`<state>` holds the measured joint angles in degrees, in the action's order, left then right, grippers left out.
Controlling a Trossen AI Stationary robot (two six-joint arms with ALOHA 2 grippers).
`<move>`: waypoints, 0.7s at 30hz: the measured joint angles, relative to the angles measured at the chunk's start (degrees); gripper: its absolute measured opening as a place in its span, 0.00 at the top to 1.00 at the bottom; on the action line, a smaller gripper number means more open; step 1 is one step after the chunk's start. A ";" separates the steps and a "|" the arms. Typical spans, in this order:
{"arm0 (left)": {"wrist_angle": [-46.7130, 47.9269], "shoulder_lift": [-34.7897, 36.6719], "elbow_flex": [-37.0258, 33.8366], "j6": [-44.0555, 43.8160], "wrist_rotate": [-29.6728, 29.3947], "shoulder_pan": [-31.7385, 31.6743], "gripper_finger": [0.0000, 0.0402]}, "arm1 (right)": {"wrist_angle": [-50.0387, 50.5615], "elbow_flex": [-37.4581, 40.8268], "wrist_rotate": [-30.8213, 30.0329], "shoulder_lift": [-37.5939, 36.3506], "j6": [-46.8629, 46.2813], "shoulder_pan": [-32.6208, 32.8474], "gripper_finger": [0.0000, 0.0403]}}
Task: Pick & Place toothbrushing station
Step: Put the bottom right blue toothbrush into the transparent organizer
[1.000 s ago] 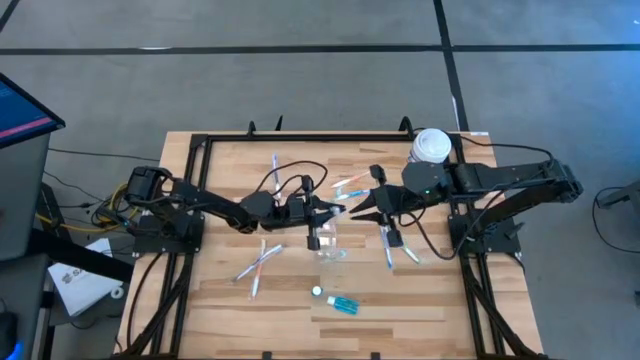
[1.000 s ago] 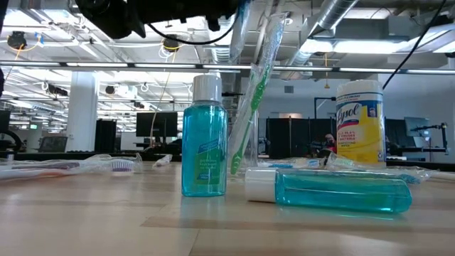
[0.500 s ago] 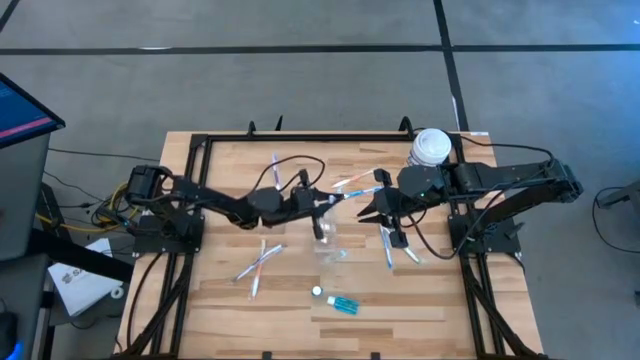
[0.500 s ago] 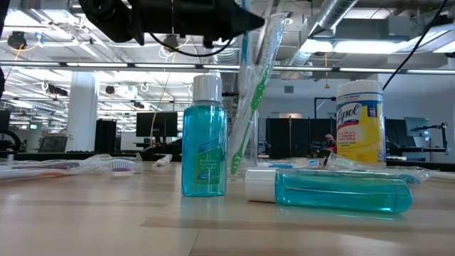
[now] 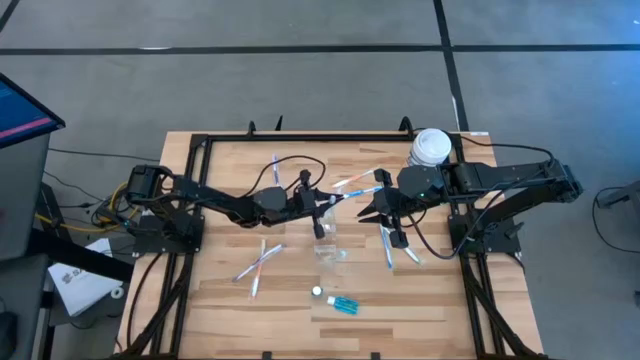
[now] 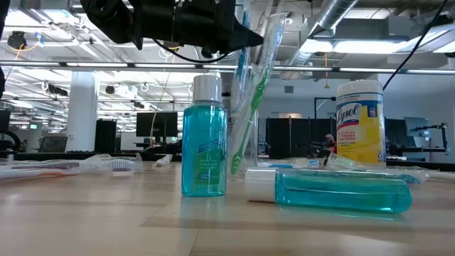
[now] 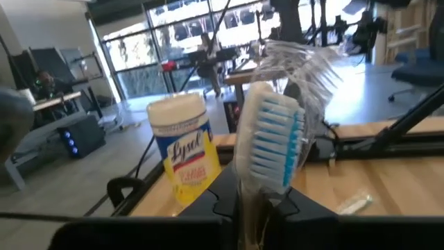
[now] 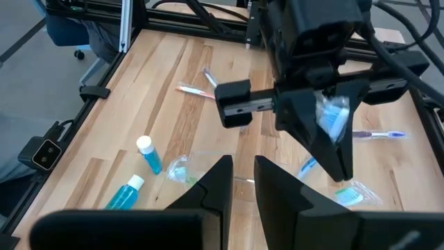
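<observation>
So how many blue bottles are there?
2. The upright bottle stands near the front of the table; the lying bottle rests on its side beside it.

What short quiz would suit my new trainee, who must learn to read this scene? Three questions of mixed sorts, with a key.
1. True or false: the left end effector is shut on a toothbrush with blue bristles.
2. In the low view, the white-capped bottle is: A upright on the table; B lying on its side; C held in the air.
3. What colour is the lid of the yellow container?
Key: 1 true; 2 A; 3 white.
</observation>
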<state>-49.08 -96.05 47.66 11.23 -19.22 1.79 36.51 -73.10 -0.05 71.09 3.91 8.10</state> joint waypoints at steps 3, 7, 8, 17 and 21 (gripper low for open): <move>1.40 0.00 0.00 -1.34 -0.30 -0.01 0.98 | 0.00 0.00 0.00 0.00 0.10 0.00 0.87; 2.11 0.00 0.00 -1.61 -0.31 -0.01 0.97 | 0.04 0.02 0.00 0.02 0.10 0.00 0.87; 2.63 0.00 0.00 -1.62 -0.31 -0.01 0.96 | 0.12 0.02 0.00 0.02 0.10 0.00 0.87; 4.27 0.00 -3.31 -5.16 -0.48 -0.97 0.95 | 1.16 0.04 0.00 0.02 0.10 0.00 0.87; 4.21 0.00 -4.88 -7.83 -0.53 -1.96 0.96 | 1.20 0.04 0.00 0.02 0.08 0.00 0.87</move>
<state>-44.87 -96.05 42.78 3.41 -19.76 -0.17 37.71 -73.06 -0.05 71.11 3.99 8.10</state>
